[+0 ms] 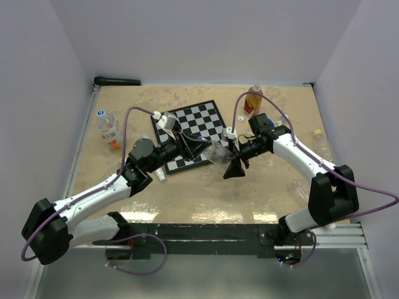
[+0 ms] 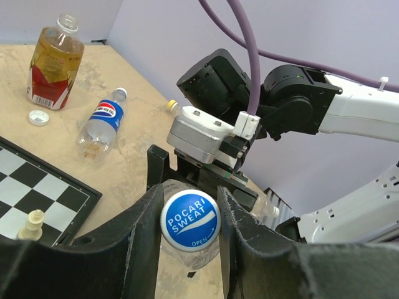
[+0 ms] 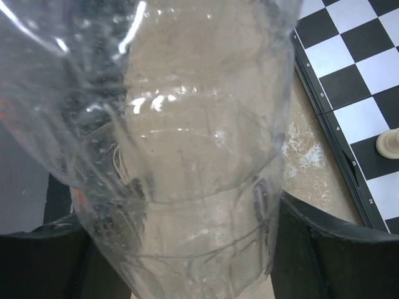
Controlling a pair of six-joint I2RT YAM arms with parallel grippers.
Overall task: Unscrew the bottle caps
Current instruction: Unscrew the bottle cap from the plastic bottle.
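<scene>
Left wrist: 1 blue cap [image 2: 189, 221] clamped in left pincer [image 2: 190, 202] | 1 loose white cap [image 2: 38, 117] | 1 clear bottle [image 3: 187, 124] gripped by right pincer [image 3: 181, 255] | arms reach inward, meet over bench [image 1: 187, 193]

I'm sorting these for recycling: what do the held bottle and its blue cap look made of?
The bottle: thin clear plastic, glossy; the table shows through it and its wall is creased. The cap: opaque blue plastic, smooth with a slight sheen and white printed lettering; probably stiffer than the bottle.
</scene>
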